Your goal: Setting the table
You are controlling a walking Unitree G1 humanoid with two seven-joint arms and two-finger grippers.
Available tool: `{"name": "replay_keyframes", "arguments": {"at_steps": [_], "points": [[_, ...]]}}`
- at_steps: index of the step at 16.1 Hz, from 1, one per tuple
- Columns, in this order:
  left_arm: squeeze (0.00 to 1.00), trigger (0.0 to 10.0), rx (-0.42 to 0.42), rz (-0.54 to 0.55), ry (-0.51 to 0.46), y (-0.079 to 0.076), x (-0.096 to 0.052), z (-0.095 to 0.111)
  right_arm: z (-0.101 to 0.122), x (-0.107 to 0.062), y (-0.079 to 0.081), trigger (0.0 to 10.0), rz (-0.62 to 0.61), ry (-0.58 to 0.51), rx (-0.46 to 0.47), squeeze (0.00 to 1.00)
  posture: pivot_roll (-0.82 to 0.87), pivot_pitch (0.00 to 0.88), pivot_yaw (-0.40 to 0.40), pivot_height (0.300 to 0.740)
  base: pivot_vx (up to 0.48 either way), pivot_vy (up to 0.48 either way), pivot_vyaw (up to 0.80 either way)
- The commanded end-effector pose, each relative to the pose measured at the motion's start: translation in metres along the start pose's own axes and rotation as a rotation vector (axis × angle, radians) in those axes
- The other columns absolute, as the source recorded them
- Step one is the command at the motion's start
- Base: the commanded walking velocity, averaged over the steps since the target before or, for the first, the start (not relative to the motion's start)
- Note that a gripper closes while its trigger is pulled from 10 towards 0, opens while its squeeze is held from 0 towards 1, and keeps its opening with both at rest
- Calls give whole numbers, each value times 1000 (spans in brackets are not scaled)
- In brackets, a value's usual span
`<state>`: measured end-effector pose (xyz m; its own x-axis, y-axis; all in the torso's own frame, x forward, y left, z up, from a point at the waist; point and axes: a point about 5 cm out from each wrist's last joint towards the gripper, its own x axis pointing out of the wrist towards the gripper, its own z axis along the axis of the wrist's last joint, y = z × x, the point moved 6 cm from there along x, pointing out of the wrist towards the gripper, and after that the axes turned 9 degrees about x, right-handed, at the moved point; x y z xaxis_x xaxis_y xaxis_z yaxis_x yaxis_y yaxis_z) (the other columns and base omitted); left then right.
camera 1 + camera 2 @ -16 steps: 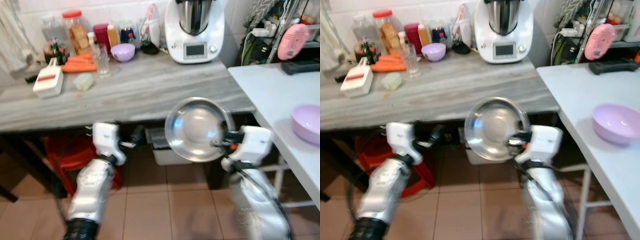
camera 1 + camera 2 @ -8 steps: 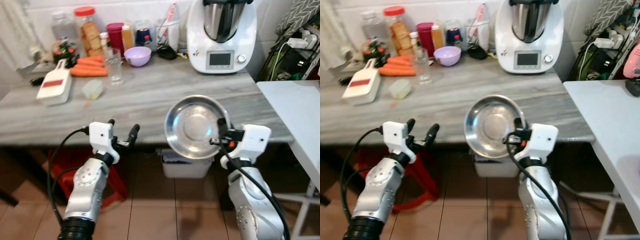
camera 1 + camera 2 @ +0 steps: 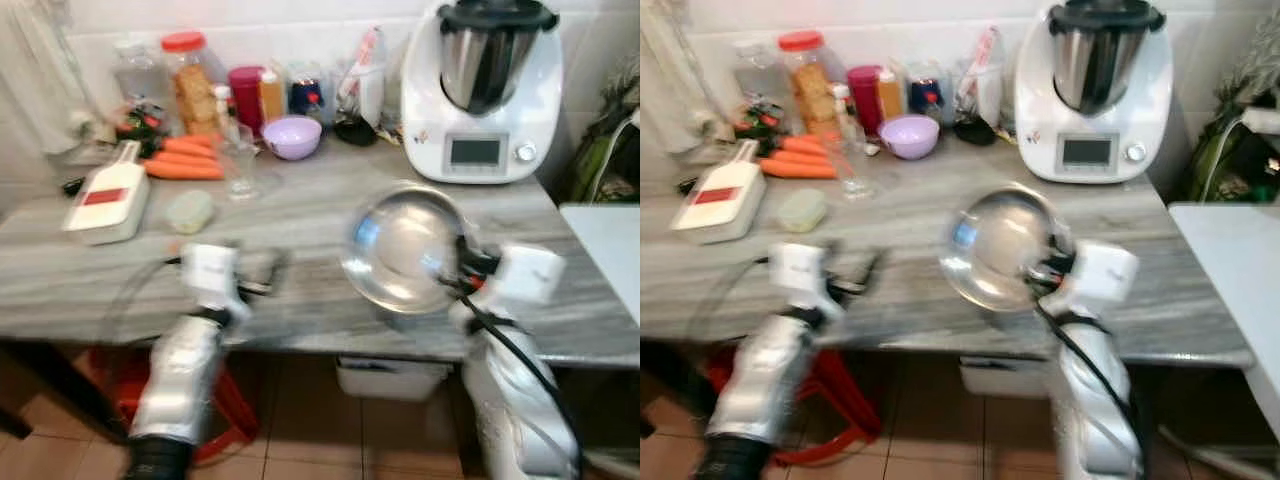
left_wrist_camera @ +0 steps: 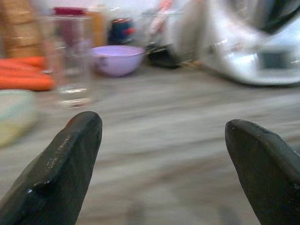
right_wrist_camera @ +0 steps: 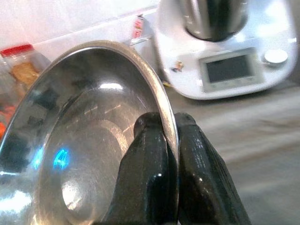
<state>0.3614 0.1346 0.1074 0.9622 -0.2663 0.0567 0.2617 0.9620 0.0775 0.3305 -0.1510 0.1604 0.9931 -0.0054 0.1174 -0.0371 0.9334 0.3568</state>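
Right gripper [image 5: 168, 140] pinches the steel bowl [image 3: 405, 250] by its thin rim — light, stiff, likely slippery there; left gripper [image 4: 161, 140] spread wide, holding nothing

Silver steel bowl [image 3: 405, 248], lilac small bowl [image 3: 291, 136], orange carrots [image 3: 181, 158] (grey-veined marble counter [image 3: 300, 205] beneath).

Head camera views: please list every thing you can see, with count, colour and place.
Steel bowl: one, silver, held over the counter's front.
Counter: one, grey marble pattern.
Kitchen machine: one, white, counter back right.
Small bowl: one, lilac, counter back.
Glass: one, clear, beside the carrots.
Carrots: several, orange, back left.
Slicer: one, white and red, left.
Jars and bottles: several, by the wall.
Right gripper: pinching the bowl's rim.
Left gripper: open, over the counter's front edge.
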Motion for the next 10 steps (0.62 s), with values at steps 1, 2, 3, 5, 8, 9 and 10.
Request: {"name": "replay_keyframes", "arguments": {"at_steps": [1, 2, 3, 5, 8, 9, 10], "points": [[0, 10000, 19, -2, -13, -4, 1, 5, 4, 1, -8, 10000, -19, -9, 3, 0, -47, 0, 65, 740, 0, 0, 0], [0, 10000, 38, 7, -11, -1, -3, 4, 5, 3, -10, 10000, -23, -9, 9, 0, -46, 0, 66, 740, 0, 0, 0], [0, 10000, 55, 11, -6, 1, -7, 1, 5, 4, -12, 10000, -30, -5, 18, 0, -45, 0, 66, 740, 0, 0, 0], [0, 10000, 63, 1, 1, 0, -15, -2, 3, 5, -13, 10000, -34, 1, 27, 0, -42, 0, 64, 740, 0, 0, 0], [0, 10000, 92, -116, -3, -13, -34, -6, -1, 10, -18, 10000, -50, 28, 50, 0, -33, 0, 59, 740, 0, 0, 0], [0, 10000, 91, -142, 2, -15, -38, -7, -3, 12, -21, 10000, -63, 41, 46, 0, -25, 0, 56, 740, 0, 0, 0], [0, 10000, 96, -157, 5, -15, -39, -8, -6, 15, -22, 10000, -69, 58, 49, 0, -21, 0, 56, 740, 0, 0, 0]]}}
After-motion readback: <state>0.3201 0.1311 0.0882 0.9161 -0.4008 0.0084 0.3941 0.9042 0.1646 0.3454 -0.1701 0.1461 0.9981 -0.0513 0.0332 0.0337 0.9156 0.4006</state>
